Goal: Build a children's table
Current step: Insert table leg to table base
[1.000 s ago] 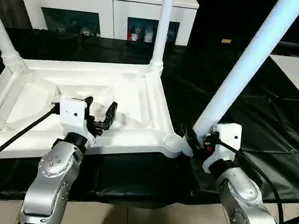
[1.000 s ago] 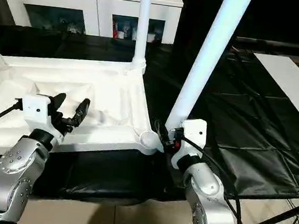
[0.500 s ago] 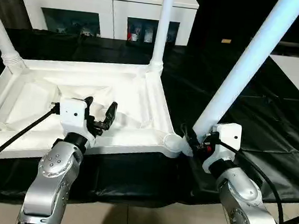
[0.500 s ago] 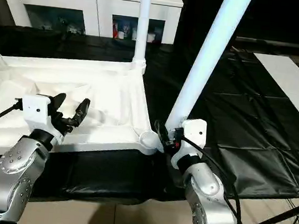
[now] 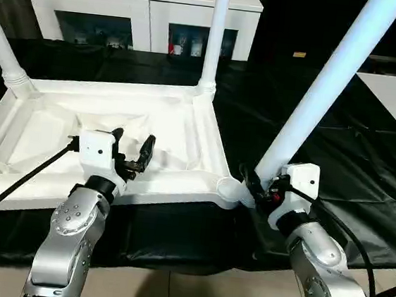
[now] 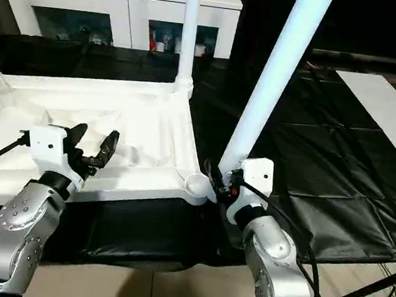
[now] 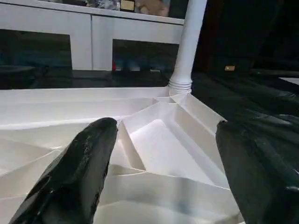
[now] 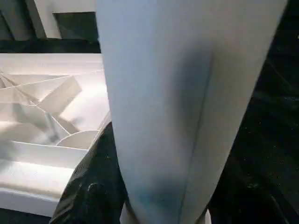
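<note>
We see the children's table top (image 5: 107,135) lying upside down on the black-covered worktop (image 5: 339,156), ribbed underside facing up. Two legs stand upright in its far corner sockets — one at the far left (image 5: 3,46), one at the far right (image 5: 215,33). Our left end effector (image 5: 132,150) hovers over the near rim of the top with its fingers (image 7: 79,163) spread wide, nothing between them. Our right end effector (image 5: 259,188) is closed around the lower end of a third leg (image 5: 325,84), which leans up and away to the right — its foot sits just beside the empty near right socket (image 5: 228,189). A white cabinet (image 5: 141,11) with glass doors stands behind.
</note>
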Controlling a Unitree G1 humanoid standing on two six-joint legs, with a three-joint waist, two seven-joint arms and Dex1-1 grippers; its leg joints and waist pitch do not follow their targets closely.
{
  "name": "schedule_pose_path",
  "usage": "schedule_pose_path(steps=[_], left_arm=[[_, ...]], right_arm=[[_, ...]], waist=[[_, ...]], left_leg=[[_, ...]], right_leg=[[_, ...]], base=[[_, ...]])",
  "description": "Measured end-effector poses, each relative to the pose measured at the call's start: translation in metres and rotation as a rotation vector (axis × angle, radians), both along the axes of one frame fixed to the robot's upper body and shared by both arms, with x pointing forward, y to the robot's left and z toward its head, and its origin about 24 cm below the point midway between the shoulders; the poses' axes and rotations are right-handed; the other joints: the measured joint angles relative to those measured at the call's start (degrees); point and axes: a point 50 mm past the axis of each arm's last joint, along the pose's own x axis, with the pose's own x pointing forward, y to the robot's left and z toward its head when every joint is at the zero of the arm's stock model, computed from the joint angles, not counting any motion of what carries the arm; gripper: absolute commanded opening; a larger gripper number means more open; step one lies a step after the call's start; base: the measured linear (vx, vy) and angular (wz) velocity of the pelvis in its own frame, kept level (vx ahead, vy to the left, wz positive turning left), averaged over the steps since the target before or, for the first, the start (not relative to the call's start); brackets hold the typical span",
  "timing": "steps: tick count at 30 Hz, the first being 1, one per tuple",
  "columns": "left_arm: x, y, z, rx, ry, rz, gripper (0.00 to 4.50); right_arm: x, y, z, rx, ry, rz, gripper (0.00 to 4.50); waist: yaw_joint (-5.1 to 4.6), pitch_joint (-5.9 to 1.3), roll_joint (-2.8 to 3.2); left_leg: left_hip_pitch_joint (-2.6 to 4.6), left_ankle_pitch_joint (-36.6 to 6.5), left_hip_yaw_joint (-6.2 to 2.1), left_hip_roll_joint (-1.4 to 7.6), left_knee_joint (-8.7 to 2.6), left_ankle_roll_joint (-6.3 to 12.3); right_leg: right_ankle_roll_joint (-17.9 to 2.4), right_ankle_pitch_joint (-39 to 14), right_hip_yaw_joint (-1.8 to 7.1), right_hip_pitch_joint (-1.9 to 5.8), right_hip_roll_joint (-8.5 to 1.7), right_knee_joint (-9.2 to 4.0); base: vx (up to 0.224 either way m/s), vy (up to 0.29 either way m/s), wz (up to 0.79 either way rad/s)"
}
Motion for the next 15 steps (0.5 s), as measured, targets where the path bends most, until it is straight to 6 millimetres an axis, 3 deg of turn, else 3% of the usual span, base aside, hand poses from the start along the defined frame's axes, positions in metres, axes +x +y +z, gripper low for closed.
schedule_pose_path(steps=[15], left_arm=[[0.0000,0.0000,0.0000,0.000,0.000,0.000,3.81]], right_arm=[[0.0000,0.0000,-0.0001,0.000,0.001,0.000,1.86]], waist=[[0.00,-0.02,0.00]], left_leg=[[0.00,0.00,0.00,0.00,0.00,0.00]], right_leg=[[0.00,0.00,0.00,0.00,0.00,-0.01]], base=[[0.000,0.000,0.00]])
